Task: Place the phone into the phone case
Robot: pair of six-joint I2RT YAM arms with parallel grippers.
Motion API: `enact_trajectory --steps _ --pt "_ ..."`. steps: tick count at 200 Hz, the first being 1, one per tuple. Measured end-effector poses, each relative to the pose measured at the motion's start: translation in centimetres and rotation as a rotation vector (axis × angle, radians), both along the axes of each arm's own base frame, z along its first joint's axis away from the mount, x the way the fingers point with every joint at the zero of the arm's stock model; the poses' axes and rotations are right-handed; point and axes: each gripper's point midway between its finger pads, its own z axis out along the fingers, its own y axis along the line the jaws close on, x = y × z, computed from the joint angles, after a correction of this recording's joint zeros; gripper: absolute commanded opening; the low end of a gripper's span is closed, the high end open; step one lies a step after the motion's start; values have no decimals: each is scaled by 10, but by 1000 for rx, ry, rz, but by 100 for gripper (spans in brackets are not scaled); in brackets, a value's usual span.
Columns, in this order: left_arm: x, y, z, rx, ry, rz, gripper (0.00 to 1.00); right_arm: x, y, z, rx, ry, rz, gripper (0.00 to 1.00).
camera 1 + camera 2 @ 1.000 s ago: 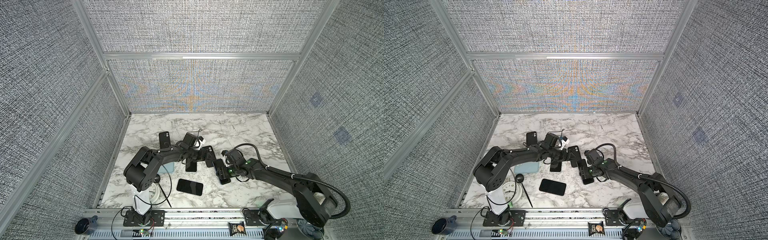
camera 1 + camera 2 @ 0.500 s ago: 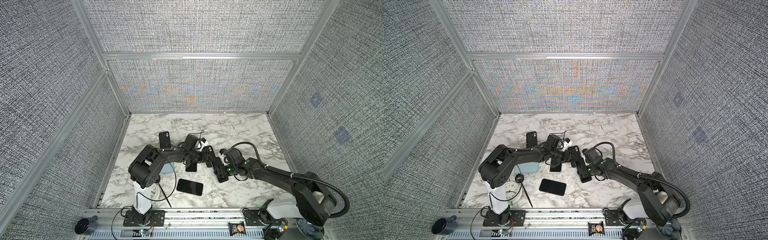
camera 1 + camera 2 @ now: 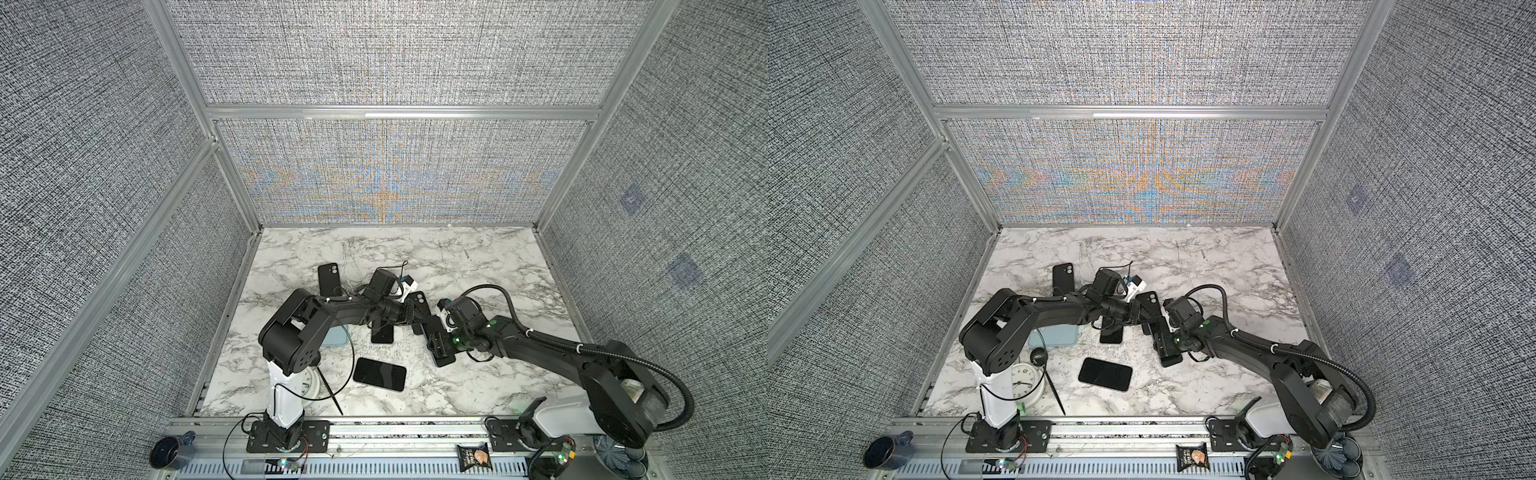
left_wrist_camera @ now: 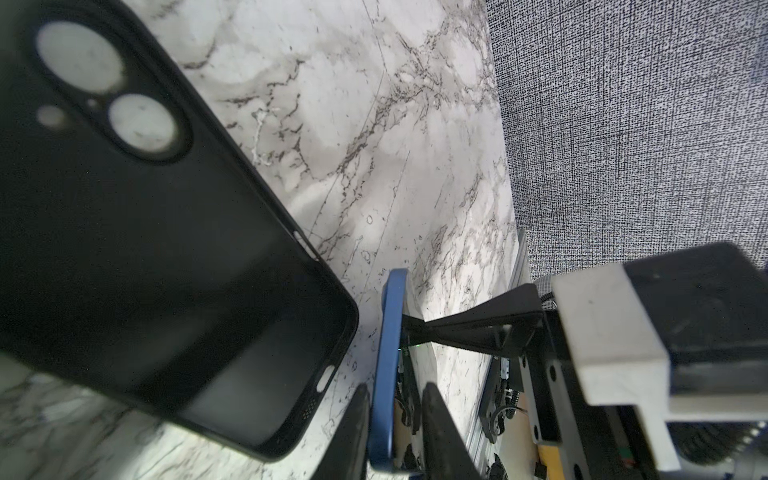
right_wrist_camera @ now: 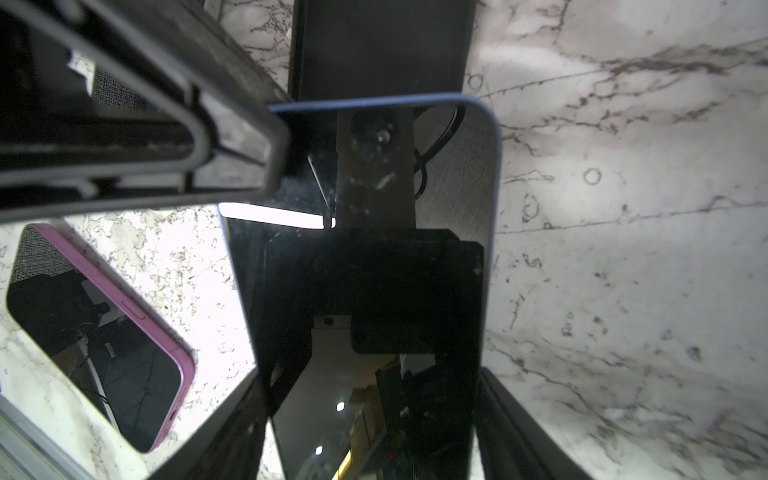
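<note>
Left wrist view, left fingers (image 4: 349, 436) pinching blue phone (image 4: 390, 332) edge, right fingers (image 5: 232, 424) gripping its sides, left arm (image 3: 340, 313) stretched low

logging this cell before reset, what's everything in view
far phone case: 1, black, back left
near phone case: 1, black, centre
blue phone: 1, blue-edged, between both grippers
pink phone: 1, pink-edged, front centre
dark phone: 1, black, under left arm
flat pad: 1, light blue, under left arm
clock: 1, white, front left
stick: 1, black, beside clock
mug: 1, dark blue, front rail
snack packet: 1, black, front rail
table: 1, white marble
left gripper: 1, shut on blue phone's edge
right gripper: 1, shut across blue phone
</note>
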Motion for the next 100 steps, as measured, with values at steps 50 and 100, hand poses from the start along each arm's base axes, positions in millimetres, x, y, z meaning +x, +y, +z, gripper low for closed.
enact_trajectory --steps 50,100 --pt "-1 0 0 -2 8 -2 23 2 0 2 0 -13 -2 58" --pt "-2 -1 -1 -12 12 -9 20 4 2 3 7 -24 -4 58"
